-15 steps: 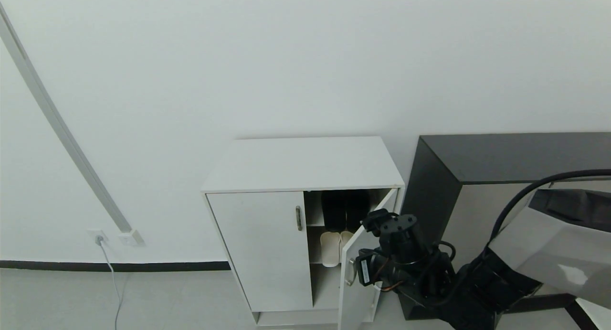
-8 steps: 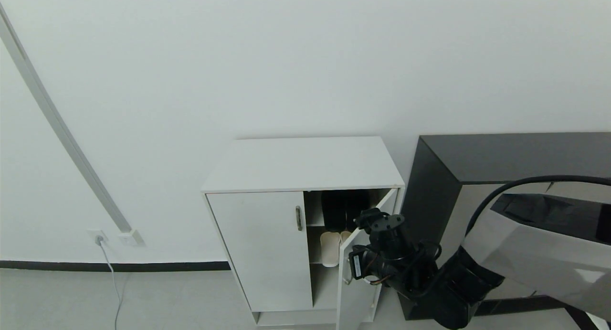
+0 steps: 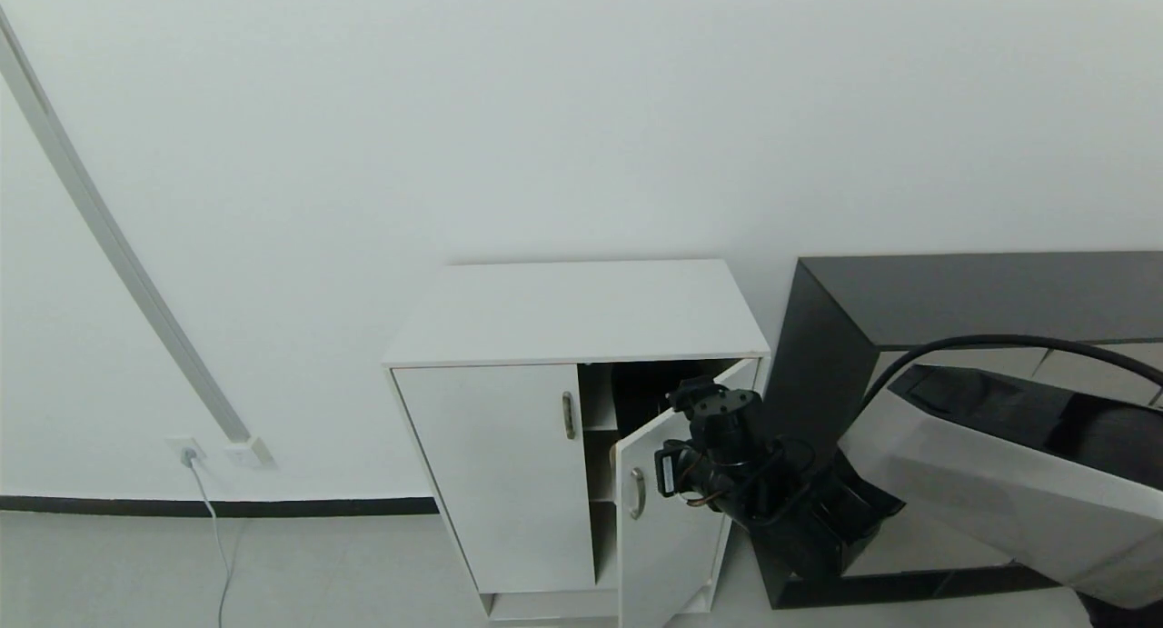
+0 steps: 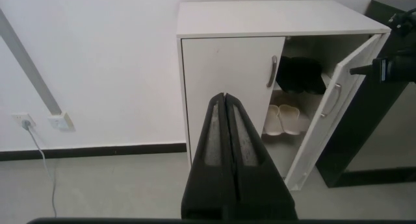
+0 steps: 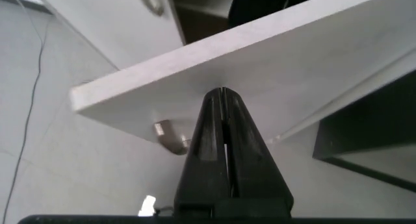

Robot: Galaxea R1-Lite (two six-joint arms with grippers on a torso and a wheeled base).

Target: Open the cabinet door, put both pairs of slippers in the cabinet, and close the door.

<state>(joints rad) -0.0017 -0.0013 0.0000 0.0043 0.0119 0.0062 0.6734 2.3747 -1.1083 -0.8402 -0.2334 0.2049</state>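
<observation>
The left gripper [image 4: 225, 100] hung well out in front of the cabinet [image 3: 572, 314], its jaws pressed together with nothing between them, pointing toward the cabinet's closed left door [image 3: 495, 469]. Nearer the cabinet, the right gripper [image 5: 223, 94] was set against the outer face of the right door [image 3: 668, 519], its jaws likewise closed flat on each other and gripping nothing. Whether its tips actually touched the panel could not be made out. The door's metal handle [image 5: 170, 134] sat just beside the jaws, not between them.

The right door stood partly open, swung out from the cabinet's front at an angle, with a gap between its free edge and the left door.

Inside the cabinet, the black slippers [image 4: 300, 74] lay on the upper shelf and the white slippers [image 4: 286, 119] side by side on the shelf below, both behind the open door.

A dark sideboard [image 3: 954, 292] stood just beside the cabinet's right side, and both backed onto a white wall [image 3: 545, 110].
</observation>
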